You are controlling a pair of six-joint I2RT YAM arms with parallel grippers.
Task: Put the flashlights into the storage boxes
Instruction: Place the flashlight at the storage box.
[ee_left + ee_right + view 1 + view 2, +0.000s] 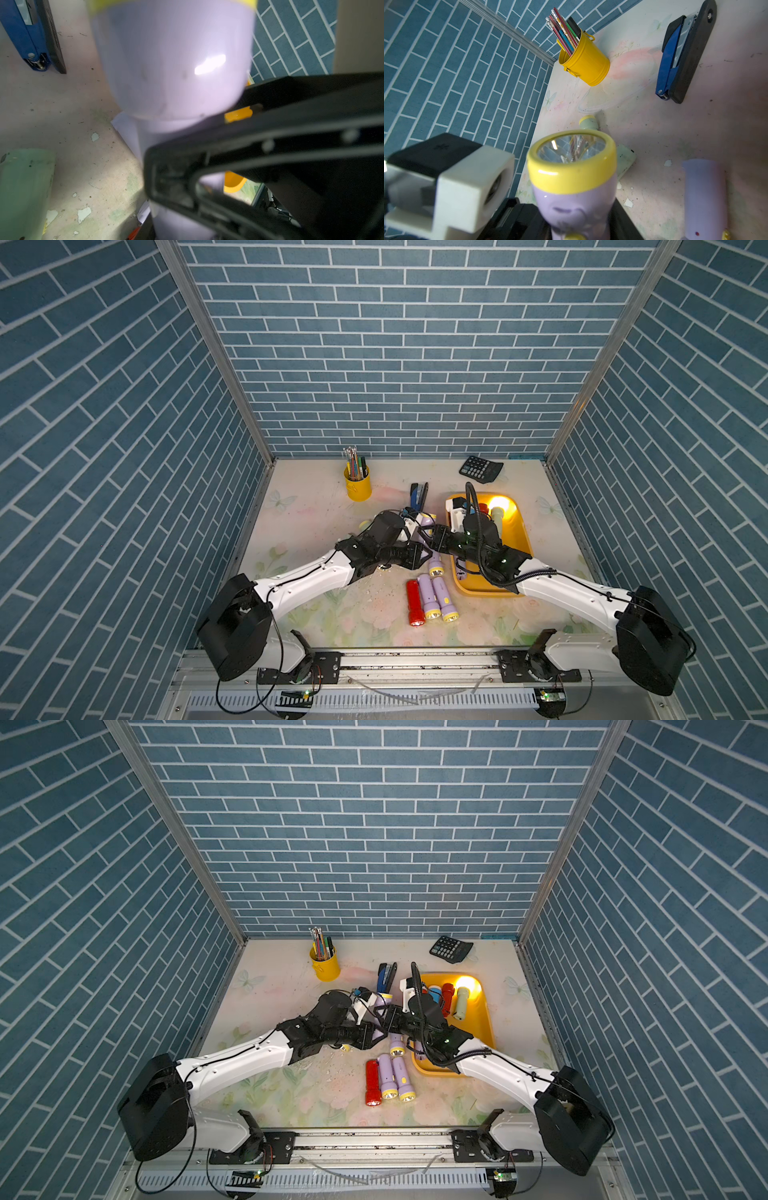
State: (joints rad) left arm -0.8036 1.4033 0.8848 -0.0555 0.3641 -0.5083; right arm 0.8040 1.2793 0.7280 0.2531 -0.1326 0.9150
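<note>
Two tools: left tool [423,551] and right tool [433,540] stood tip to tip over the middle of the worktop [353,626].
Left tool: nearly closed, gripping the tail end of the lilac flashlight [572,199].
Right tool: closed on the same flashlight further up its body, black jaws pressed against both sides.
Lilac flashlight: held raised off the worktop, yellow-ringed head pointing toward the stapler [419,494], just left of the tray [519,531], outside it.
Tray: right of centre; a blue flashlight [434,994] and a lit green flashlight [461,1002] lay inside, glow on the tray's back rim.
Loose flashlights: a red flashlight [414,601] and a lilac pair [429,596] lay side by side near the front edge, apart from the tray.
Back of worktop: pen cup [358,487] and calculator [481,467], well apart.
</note>
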